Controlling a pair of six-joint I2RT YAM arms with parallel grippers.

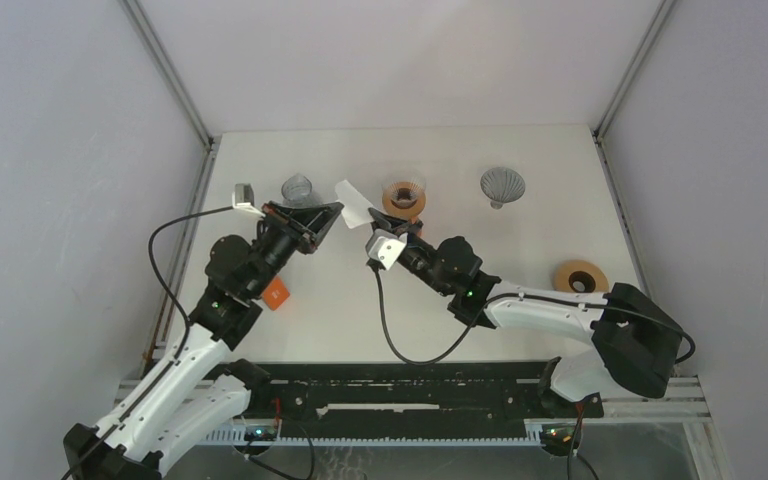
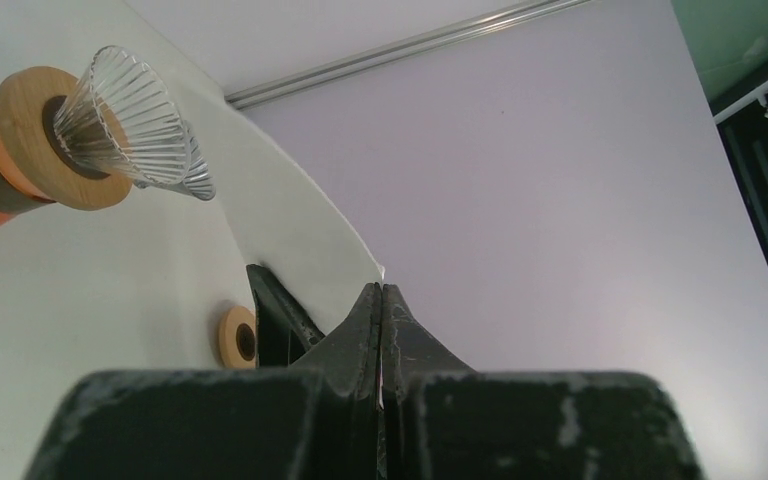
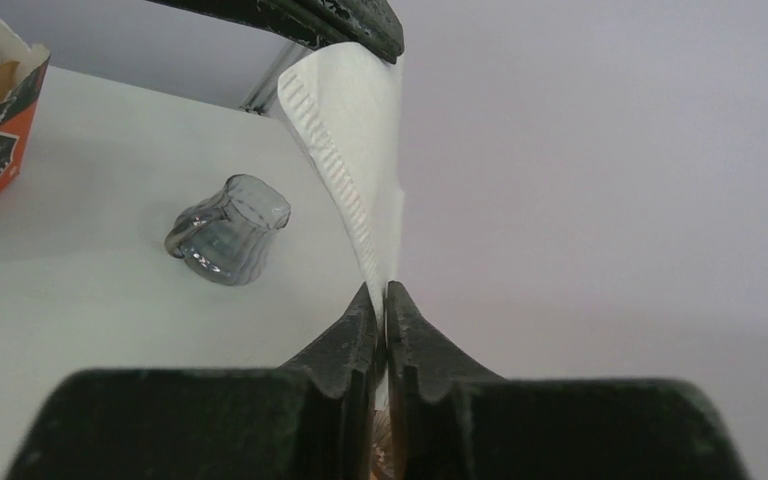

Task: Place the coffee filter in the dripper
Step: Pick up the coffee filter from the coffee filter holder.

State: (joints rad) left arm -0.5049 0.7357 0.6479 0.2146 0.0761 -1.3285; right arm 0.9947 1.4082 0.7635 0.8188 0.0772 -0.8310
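The white paper coffee filter [image 1: 353, 203] hangs in the air between both grippers, just left of the dripper. The dripper [image 1: 404, 193] is a ribbed glass cone in a wooden collar, also seen in the left wrist view as the dripper [image 2: 125, 120]. My left gripper [image 1: 338, 208] is shut on one edge of the filter [image 2: 290, 225], with a sliver of paper showing between its jaws [image 2: 381, 292]. My right gripper [image 1: 378, 226] is shut on the filter's seamed edge [image 3: 355, 130], jaws pinched together [image 3: 386, 290]. The left gripper's finger [image 3: 300, 18] holds the paper's top.
A second glass cone [image 1: 502, 185] stands at the back right. A small grey glass vessel [image 1: 297, 188] stands at the back left, the same vessel [image 3: 228, 240] below the filter. A loose wooden ring [image 1: 580, 277] lies at the right. An orange filter box [image 1: 276, 293] sits by the left arm.
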